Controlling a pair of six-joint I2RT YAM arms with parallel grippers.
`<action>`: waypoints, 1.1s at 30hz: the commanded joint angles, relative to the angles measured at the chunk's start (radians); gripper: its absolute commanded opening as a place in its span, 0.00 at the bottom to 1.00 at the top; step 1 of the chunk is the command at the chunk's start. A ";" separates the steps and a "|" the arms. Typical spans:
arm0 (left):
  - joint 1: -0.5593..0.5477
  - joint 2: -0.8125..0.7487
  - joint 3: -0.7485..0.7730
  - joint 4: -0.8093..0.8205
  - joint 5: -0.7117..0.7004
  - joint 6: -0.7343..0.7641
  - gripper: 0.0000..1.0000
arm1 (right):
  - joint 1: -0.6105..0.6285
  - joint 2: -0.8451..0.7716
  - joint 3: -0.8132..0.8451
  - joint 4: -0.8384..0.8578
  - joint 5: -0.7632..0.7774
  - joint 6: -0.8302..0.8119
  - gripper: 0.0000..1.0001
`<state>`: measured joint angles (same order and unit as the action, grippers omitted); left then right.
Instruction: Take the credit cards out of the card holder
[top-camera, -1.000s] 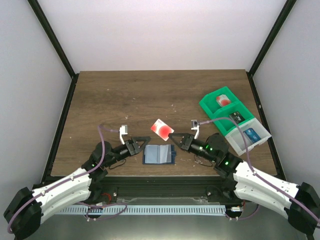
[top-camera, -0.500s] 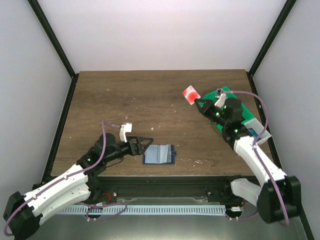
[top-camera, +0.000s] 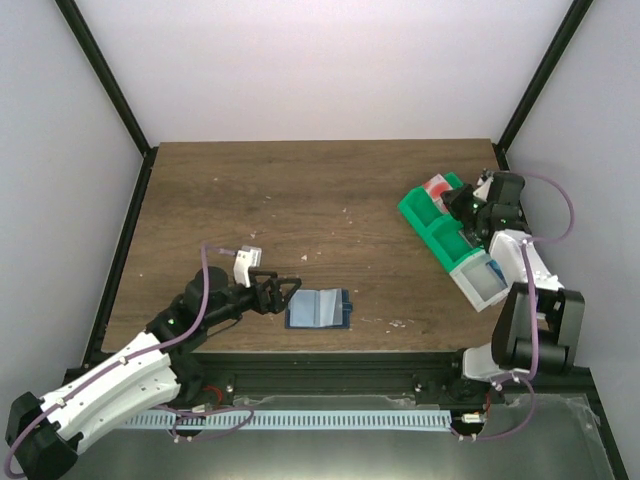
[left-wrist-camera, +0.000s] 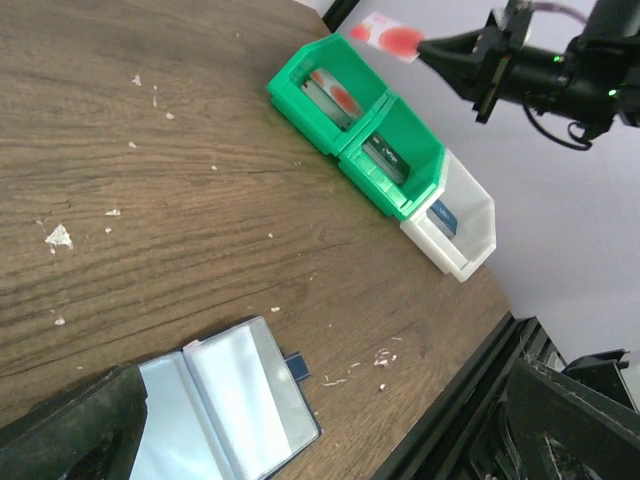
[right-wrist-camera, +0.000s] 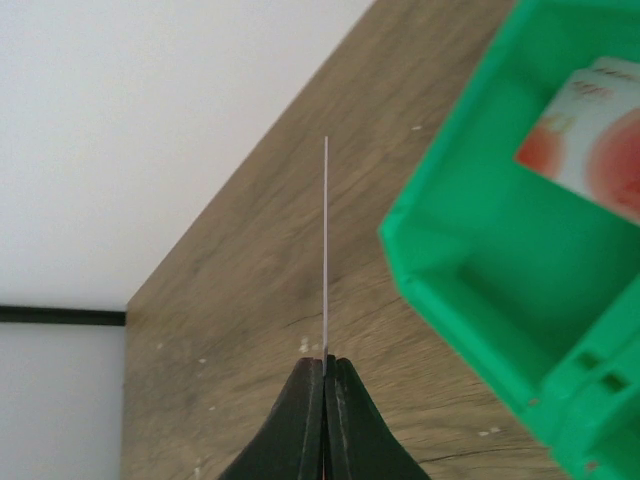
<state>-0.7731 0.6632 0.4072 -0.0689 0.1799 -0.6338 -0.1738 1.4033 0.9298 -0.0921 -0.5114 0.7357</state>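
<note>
The card holder (top-camera: 318, 308) lies open and flat near the table's front edge, its pale blue-grey panels up; it also shows in the left wrist view (left-wrist-camera: 225, 395). My left gripper (top-camera: 295, 289) is open and empty just left of it. My right gripper (top-camera: 449, 197) is shut on a red-pink credit card (top-camera: 434, 186), held above the far end of the green bin (top-camera: 425, 222). The right wrist view shows that card edge-on (right-wrist-camera: 326, 250) between the shut fingers (right-wrist-camera: 300, 420). Another red-pink card (right-wrist-camera: 590, 140) lies in the bin's far compartment.
A white bin (top-camera: 485, 281) adjoins the green bin's near end and holds a blue card (left-wrist-camera: 445, 213). A dark card (left-wrist-camera: 385, 155) lies in the middle green compartment. A small dark blue tab (left-wrist-camera: 294, 365) sticks out of the holder's right edge. Small white crumbs dot the wood.
</note>
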 joint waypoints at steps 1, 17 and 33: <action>-0.002 -0.020 -0.022 0.021 -0.012 0.019 1.00 | -0.065 0.086 0.052 -0.061 -0.036 -0.051 0.01; 0.001 0.031 -0.049 0.095 0.012 0.004 1.00 | -0.110 0.343 0.241 -0.166 -0.058 -0.054 0.00; 0.000 0.057 -0.058 0.124 0.004 -0.014 1.00 | -0.149 0.413 0.295 -0.165 -0.050 -0.042 0.00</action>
<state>-0.7731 0.7132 0.3557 0.0219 0.1852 -0.6487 -0.3031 1.8145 1.1908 -0.2653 -0.5507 0.6926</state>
